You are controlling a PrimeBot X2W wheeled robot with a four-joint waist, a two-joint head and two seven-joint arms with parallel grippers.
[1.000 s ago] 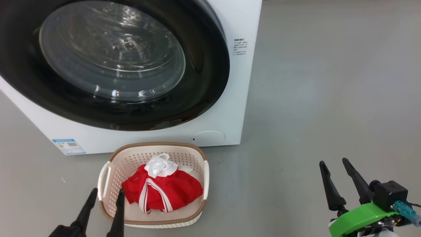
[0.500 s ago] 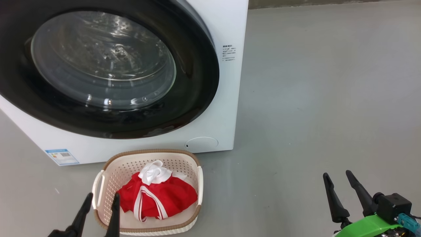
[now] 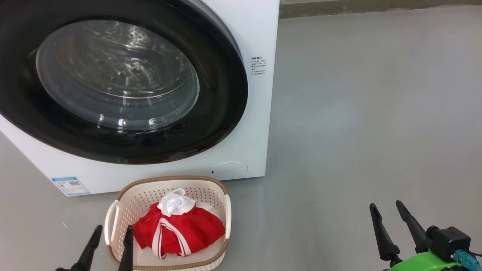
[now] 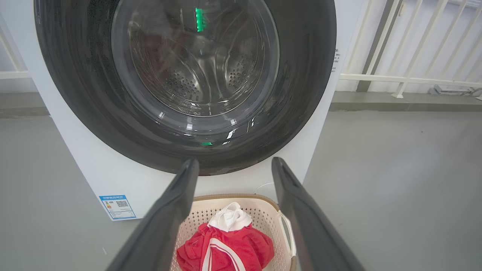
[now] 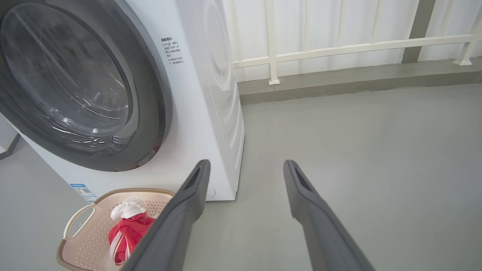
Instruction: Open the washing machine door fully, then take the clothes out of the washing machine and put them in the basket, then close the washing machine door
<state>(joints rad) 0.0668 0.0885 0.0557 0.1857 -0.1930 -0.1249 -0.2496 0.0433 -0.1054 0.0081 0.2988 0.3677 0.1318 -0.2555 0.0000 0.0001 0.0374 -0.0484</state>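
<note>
The washing machine (image 3: 260,113) stands at the left with its black-framed door (image 3: 124,86) flat against its front, glass bowl at the centre. Before it on the floor sits the cream basket (image 3: 222,210), holding the red clothes (image 3: 196,229) with a white cloth piece (image 3: 175,201) on top. My left gripper (image 3: 113,227) is open at the basket's left rim, nothing between its fingers. My right gripper (image 3: 386,206) is open over bare floor far to the right. The door (image 4: 188,75), basket (image 4: 278,226) and clothes (image 4: 241,244) also show beyond the left gripper (image 4: 233,163).
Grey floor (image 3: 357,113) spreads wide to the right of the machine. A white railing (image 5: 339,49) on a low kerb runs behind it. A blue sticker (image 3: 70,185) sits low on the machine's front.
The head camera has pulled back and tilted, so the machine and basket have shifted down and left in view. Both grippers sit lower in view, still open.
</note>
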